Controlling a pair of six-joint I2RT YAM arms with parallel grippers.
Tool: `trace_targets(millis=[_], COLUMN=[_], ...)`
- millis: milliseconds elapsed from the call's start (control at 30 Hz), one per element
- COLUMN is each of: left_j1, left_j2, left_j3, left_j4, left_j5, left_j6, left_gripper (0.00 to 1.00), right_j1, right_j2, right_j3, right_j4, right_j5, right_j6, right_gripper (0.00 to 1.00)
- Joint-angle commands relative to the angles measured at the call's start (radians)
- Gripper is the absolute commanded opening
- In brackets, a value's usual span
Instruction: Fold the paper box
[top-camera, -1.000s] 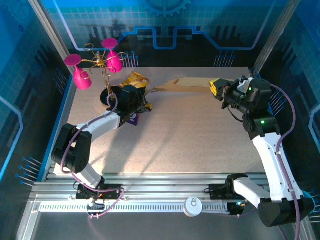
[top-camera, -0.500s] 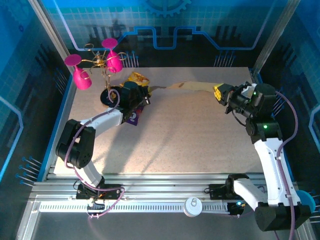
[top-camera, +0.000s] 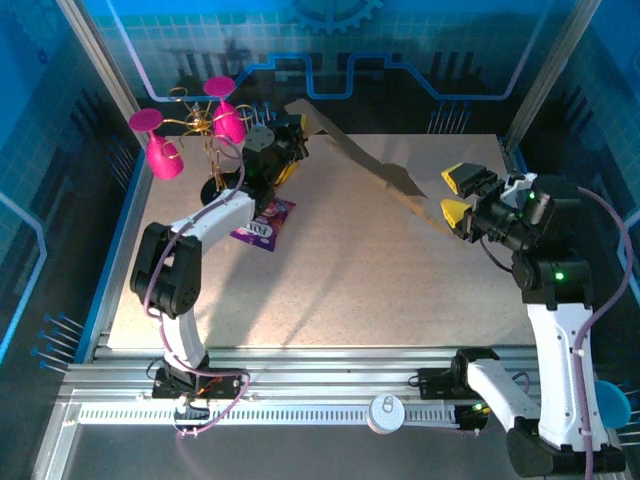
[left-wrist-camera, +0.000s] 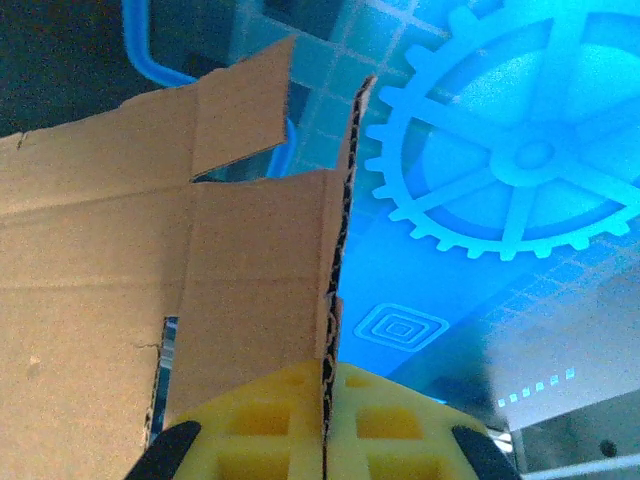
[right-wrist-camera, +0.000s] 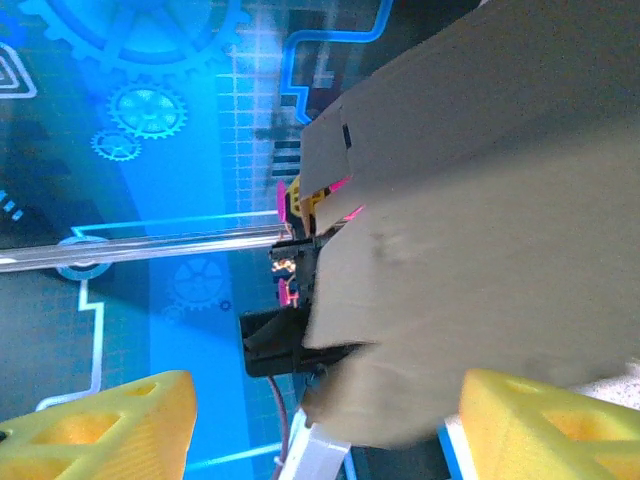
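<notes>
left gripper, a little left of centre at the back of the table behind the purple snack packet, is clamped on one edge of the paper box. the box hangs raised as a slanting, unfolded sheet running down toward the right. right gripper stands wide, just off the sheet's lower end, holding nothing. to fold well, hold the left pinch firm and let the right jaws take a flap close to its crease, which would probably avoid a tear.
</notes>
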Motion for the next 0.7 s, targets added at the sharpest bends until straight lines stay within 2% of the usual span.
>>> trace_targets(millis=[0,167,300,400,500,667], left_j1=[0.008,0.008,0.012,0.011,0.003,0.002], left_j2=[0.050,0.129,0.182,0.194,0.176,0.101], left_j3=[0.097,0.225,0.367,0.438,0.421,0.254], left_j4=[0.095,0.150,0.130,0.056,0.014,0.076], left_j5=[0.034,0.126,0.286,0.403,0.455,0.428], left_j6=[0.089,0.150,0.257,0.348,0.392,0.386], left_gripper=[0.00,0.00,0.00,0.00,0.00,0.00], right_j1=[-0.007,-0.007,-0.005,-0.002,-0.003,-0.003], right_j2=[-0.033,-0.022,0.035,0.089,0.137,0.168], right_j3=[0.029,0.045,0.049,0.065,0.085,0.082], right_j4=[-0.075,-0.126,-0.105,-0.081,-0.074,-0.072], right_j5=[0.023,0.035,0.031,0.039,0.038,0.029], right_j6=[-0.007,-0.041,-0.073,-0.127,-0.173,-0.196], right_gripper=[0.71,0.70,0.66,0.65,0.64,0.64])
